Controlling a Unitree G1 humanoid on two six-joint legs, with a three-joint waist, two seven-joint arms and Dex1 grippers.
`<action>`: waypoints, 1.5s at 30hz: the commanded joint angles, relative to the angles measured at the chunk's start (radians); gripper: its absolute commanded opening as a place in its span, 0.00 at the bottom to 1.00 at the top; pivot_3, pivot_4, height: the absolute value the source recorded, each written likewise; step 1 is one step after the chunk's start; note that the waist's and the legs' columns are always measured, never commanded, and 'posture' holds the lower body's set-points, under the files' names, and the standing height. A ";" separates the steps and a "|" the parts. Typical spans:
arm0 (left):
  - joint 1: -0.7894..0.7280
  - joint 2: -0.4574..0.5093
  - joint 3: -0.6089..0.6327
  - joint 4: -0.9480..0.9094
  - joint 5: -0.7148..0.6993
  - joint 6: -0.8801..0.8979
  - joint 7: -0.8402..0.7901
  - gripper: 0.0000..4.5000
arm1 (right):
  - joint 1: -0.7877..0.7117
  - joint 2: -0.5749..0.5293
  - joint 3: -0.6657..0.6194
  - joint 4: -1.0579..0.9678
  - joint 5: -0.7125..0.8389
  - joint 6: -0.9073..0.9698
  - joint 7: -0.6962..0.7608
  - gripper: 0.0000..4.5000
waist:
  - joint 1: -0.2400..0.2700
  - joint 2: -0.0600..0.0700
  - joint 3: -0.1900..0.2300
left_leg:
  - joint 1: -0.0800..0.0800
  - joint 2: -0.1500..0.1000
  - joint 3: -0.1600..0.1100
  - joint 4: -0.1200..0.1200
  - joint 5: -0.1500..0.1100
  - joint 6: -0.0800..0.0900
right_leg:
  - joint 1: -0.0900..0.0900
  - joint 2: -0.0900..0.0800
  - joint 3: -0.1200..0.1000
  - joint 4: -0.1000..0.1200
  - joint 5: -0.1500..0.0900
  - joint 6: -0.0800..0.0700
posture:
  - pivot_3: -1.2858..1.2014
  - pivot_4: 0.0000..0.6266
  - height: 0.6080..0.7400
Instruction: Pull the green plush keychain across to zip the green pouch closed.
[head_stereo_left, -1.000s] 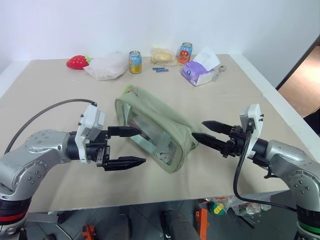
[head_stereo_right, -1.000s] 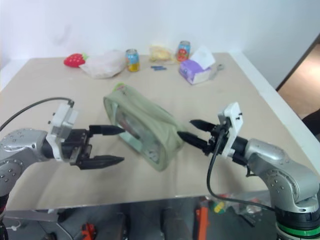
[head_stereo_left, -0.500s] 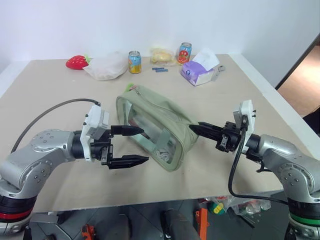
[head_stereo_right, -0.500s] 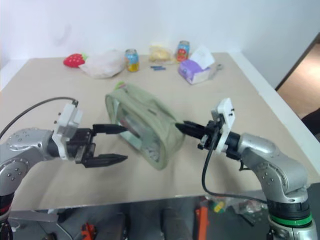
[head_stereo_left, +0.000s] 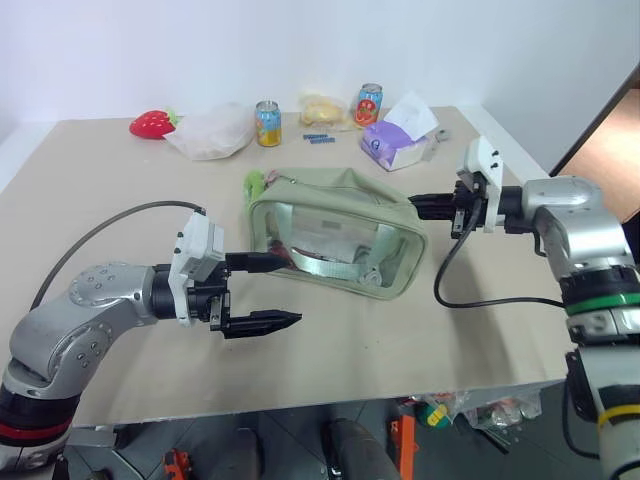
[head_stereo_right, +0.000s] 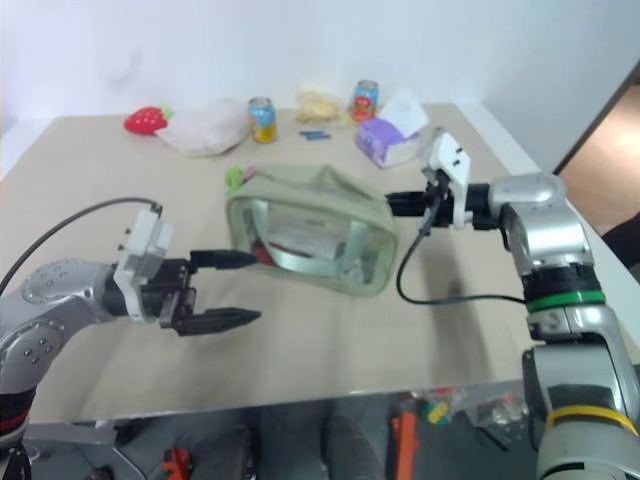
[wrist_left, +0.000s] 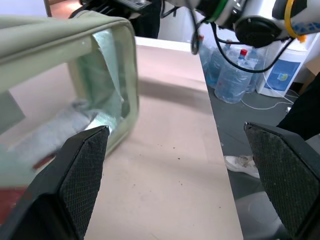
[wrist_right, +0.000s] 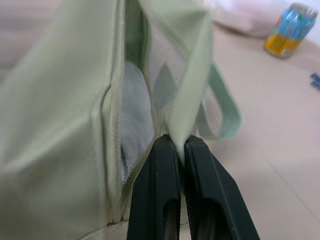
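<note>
- The right gripper (head_stereo_left: 415, 204) pinches an end tab of the green pouch (head_stereo_left: 335, 245).
- The left gripper (head_stereo_left: 270, 291) waits wide open beside it.
- The green plush keychain (head_stereo_left: 256, 184) is not yet pulled; I judge the zipping is still to do.

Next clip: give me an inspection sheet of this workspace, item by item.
Surface: beige table.
Job's things: green pouch mid-table, window side facing the robot; green plush keychain at its far-left end.
Clutter: strawberry plush, white plastic bag, two cans, yellow packet, purple tissue pack along the far edge.
Grippers: left hand open beside the pouch; right hand shut on the pouch's fabric end.
Cables: black cables on both arms.
Surroundings: white wall; water bottles on the floor.
</note>
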 joint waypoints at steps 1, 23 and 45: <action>-0.003 -0.001 0.015 -0.028 -0.001 -0.015 0.007 1.00 | -0.061 0.014 -0.027 0.097 -0.036 -0.077 0.038 0.16 | 0.000 0.000 0.000 | 0.000 0.000 0.000 0.000 0.000 0.000 | 0.000 0.000 0.000 0.000 0.000 0.000 | 0.52 0.24 1.00; -0.061 -0.040 -0.015 0.059 0.064 -0.046 -0.002 1.00 | 0.512 0.072 -0.487 -1.033 0.432 0.648 -0.541 0.99 | 0.004 0.001 0.000 | 0.000 0.000 -0.005 0.001 0.000 0.000 | 0.000 0.000 -0.002 0.002 0.000 0.000 | 0.52 0.24 1.00; -0.049 -0.027 -0.002 0.041 0.077 -0.042 0.011 1.00 | 0.663 0.079 -0.404 -1.036 0.357 0.482 -0.563 0.53 | 0.006 0.000 0.000 | -0.001 -0.001 -0.003 0.002 0.000 0.000 | 0.001 0.000 -0.001 0.002 -0.002 -0.003 | 0.52 0.24 1.00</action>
